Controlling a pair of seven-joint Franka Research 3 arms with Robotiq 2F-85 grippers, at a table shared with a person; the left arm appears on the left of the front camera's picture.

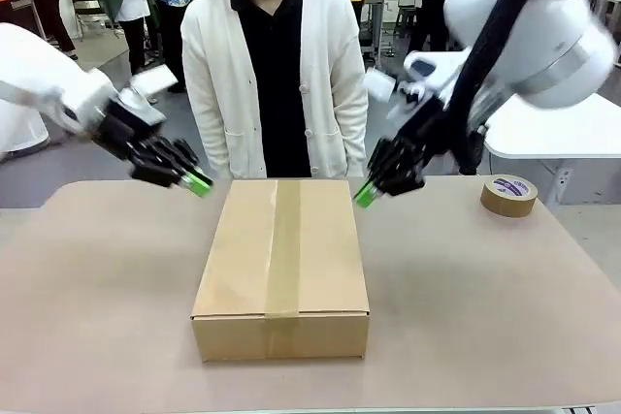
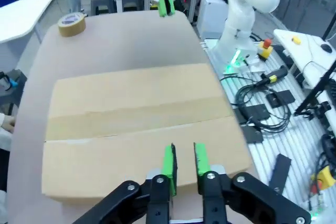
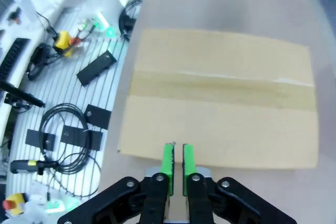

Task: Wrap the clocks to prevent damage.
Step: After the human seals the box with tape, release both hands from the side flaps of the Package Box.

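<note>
A pale beige bench (image 1: 505, 317) with rounded corners carries the things. Behind it lies a busy hall with other tables, and on a white slatted platform beside the bench, in the wrist views, lie black cables and small devices. A person in a white cardigan (image 1: 275, 75) stands just behind the far edge of the cardboard box (image 1: 281, 264).

The box sits closed at the middle of the bench, its flaps sealed by a strip of brown tape (image 1: 284, 249) along the top. Its long axis runs from the robot's side toward the person, and the tape follows that axis, folding down over the near face. No clock can be seen.

A roll of brown tape (image 1: 508, 195) lies flat to the right of the box, well apart from it, near the far bench edge.

The left gripper (image 1: 197, 182) hovers above the bench just off the box's far left corner, its fingers (image 2: 169, 162) parted by a narrow gap and grasping nothing. The right gripper (image 1: 365, 193) hovers just off the far right corner, its fingers (image 3: 168, 160) nearly pressed together, empty.
</note>
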